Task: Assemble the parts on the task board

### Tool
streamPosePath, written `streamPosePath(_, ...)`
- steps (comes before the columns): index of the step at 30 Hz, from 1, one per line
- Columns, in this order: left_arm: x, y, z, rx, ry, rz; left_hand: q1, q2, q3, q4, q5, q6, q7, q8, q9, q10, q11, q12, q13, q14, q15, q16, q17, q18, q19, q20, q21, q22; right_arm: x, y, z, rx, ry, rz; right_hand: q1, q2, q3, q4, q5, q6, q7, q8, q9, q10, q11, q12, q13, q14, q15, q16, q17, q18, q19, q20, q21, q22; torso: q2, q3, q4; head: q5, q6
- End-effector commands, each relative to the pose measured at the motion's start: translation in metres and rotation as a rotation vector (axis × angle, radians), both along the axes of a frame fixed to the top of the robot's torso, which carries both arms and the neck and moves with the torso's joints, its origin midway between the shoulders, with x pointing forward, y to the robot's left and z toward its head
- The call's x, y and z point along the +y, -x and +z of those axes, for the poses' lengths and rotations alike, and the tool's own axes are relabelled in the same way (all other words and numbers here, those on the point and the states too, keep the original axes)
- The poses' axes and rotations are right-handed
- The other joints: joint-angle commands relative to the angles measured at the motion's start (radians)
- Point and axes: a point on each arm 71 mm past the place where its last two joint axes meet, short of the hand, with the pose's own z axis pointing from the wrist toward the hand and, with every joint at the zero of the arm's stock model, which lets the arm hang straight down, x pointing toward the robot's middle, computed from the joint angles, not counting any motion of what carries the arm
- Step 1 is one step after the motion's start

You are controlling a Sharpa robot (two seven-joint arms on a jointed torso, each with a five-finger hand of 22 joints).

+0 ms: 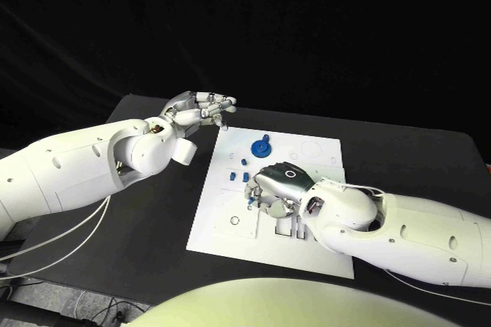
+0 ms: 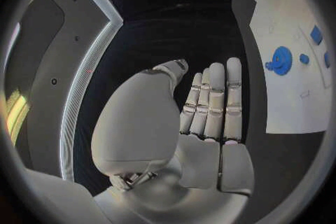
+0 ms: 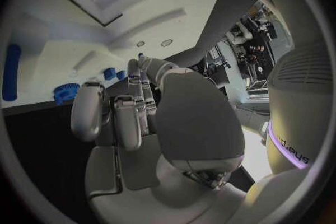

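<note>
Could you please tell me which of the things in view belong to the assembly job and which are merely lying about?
Belong to the job:
task board
blue gear
small blue parts
right robot hand, over the board
left robot hand, off the board

Lying about:
cables beside the table

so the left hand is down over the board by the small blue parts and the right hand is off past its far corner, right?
No, the hands are swapped. The head view shows the right hand over the board by the small blue parts, and the left hand off past its far corner.
</note>
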Motion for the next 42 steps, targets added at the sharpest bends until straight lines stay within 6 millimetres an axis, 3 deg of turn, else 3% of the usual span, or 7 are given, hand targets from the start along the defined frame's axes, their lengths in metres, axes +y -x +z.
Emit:
streamPosePath(1,-0.003,0.001,0.001,-0.003,0.007,-0.019,0.009,-0.002,0.0,-0.005,0.004,-0.008,0.002,0.006,0.001,-0.008,-0.002,0.003,-0.001,0.0,0.007,-0.003,0.0,0.012,0.003,0.001,-0.006,-0.001,0.001,0.001,-0.003,0.014,0.028,0.013,-0.009,0.002,0.008,-0.001,0.002,0.003,-0.002,0.003,0.009,0.004,0.003,-0.006,0.001,0.069,-0.007,0.003,0.066,-0.015,0.003,-0.001,-0.004,-0.001,0.001,0.0004,-0.0001,0.003,0.0)
streamPosePath(20,-0.003,0.0,0.001,-0.001,0.006,-0.021,0.009,-0.002,0.0,-0.005,0.004,-0.008,0.002,0.006,0.001,-0.008,-0.002,0.003,-0.001,0.0,0.007,-0.003,0.0,0.012,0.003,0.001,-0.006,-0.001,0.002,0.001,-0.009,0.028,0.043,0.014,-0.013,0.002,0.007,-0.001,-0.001,0.001,-0.002,0.003,0.011,0.004,0.003,-0.007,0.002,0.069,-0.006,0.003,0.066,-0.015,0.003,-0.001,-0.004,0.0,0.0,-0.0001,-0.0004,0.003,0.0)
streamPosePath(28,-0.003,0.0,0.0,0.0,0.002,-0.024,0.008,-0.002,0.0,-0.005,0.005,-0.009,0.002,0.008,0.002,-0.011,-0.001,0.005,-0.001,-0.001,0.008,-0.004,0.0,0.012,0.003,0.002,-0.007,-0.002,0.003,0.0,-0.011,0.029,0.044,0.014,-0.016,0.002,0.008,-0.001,-0.003,0.0,-0.002,0.003,0.012,0.004,0.003,-0.008,0.002,0.069,-0.006,0.003,0.065,-0.015,0.003,0.0,-0.003,0.001,0.0,-0.0002,-0.0004,0.01,0.0)
streamPosePath(42,-0.003,0.0,0.0,0.0,-0.001,-0.026,0.008,-0.002,0.0,-0.005,0.005,-0.009,0.002,0.008,0.002,-0.011,-0.001,0.005,-0.001,-0.001,0.008,-0.004,0.0,0.012,0.003,0.002,-0.007,-0.002,0.004,0.0,-0.015,0.039,0.08,0.018,-0.016,0.003,0.008,-0.001,-0.003,0.0,-0.002,0.004,0.012,0.004,0.003,-0.008,0.002,0.069,-0.006,0.004,0.067,-0.016,0.004,0.0,-0.002,0.002,0.0,-0.0001,-0.0009,0.006,0.0)
